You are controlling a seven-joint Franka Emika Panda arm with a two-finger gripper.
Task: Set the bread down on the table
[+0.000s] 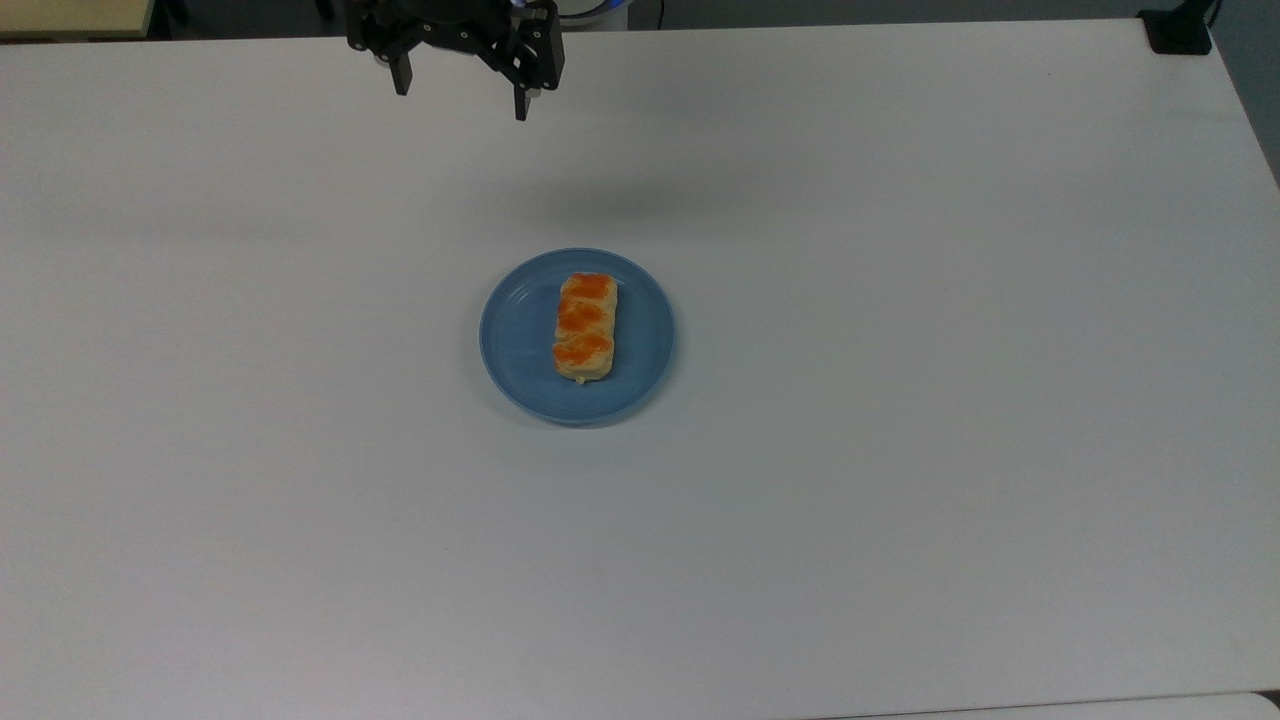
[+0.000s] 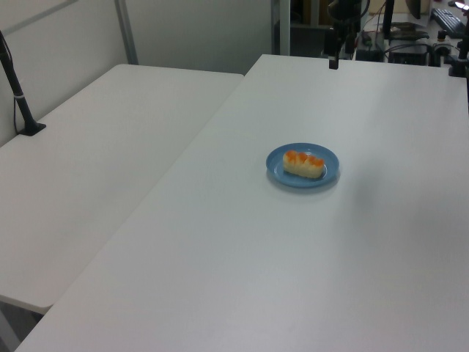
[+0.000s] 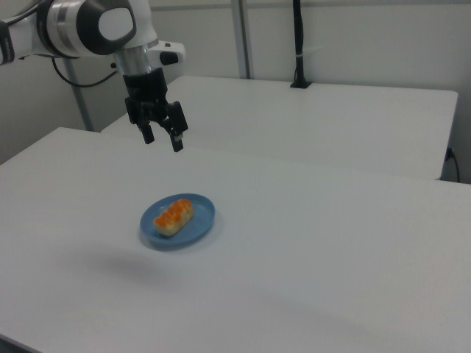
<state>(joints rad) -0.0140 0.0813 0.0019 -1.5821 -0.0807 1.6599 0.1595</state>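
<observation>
The bread [image 1: 585, 328], a pale-yellow loaf with three orange-glazed bumps, lies on a round blue plate [image 1: 515, 335] in the middle of the white table [image 1: 900, 450]. The left view shows the bread [image 2: 303, 163] on the plate [image 2: 275, 167], as does the right view, with the bread [image 3: 174, 215] on the plate [image 3: 200, 223]. My gripper [image 1: 462, 98] hangs open and empty high above the table's far edge, well behind the plate in the top view. In the right view the gripper [image 3: 163, 139] is above and to the left of the plate.
A second white table [image 2: 95, 169] stands alongside, with a black post [image 2: 18, 103] clamped at its edge. A black clamp [image 1: 1178, 35] sits at the top view's upper right corner. Desks with equipment [image 2: 410, 37] lie beyond the far edge in the left view.
</observation>
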